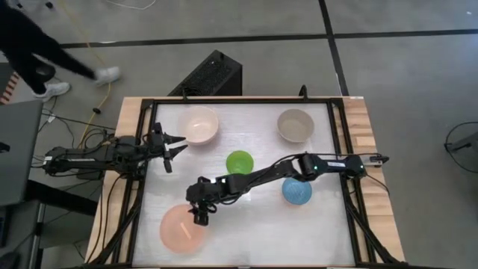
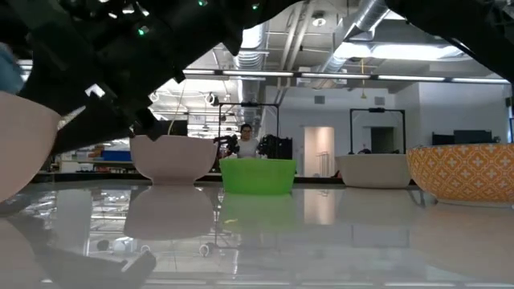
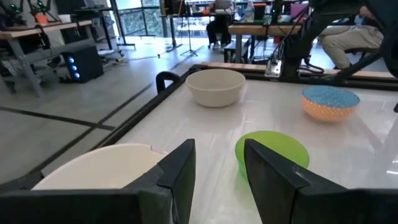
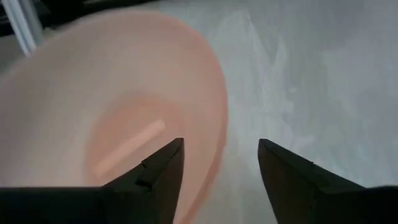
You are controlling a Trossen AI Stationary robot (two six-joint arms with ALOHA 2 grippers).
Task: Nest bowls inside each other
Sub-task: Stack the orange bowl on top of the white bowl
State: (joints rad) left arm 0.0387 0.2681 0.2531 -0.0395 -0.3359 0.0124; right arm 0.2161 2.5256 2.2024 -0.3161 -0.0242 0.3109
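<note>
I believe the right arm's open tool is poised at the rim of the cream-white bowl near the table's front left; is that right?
Not quite: the right tool is open at the rim of the salmon-pink bowl, as the high and right wrist views show. The cream-white bowl sits beside the left tool.

Dark jointed arms; black wedge-shaped jaws; trailing cables.
</note>
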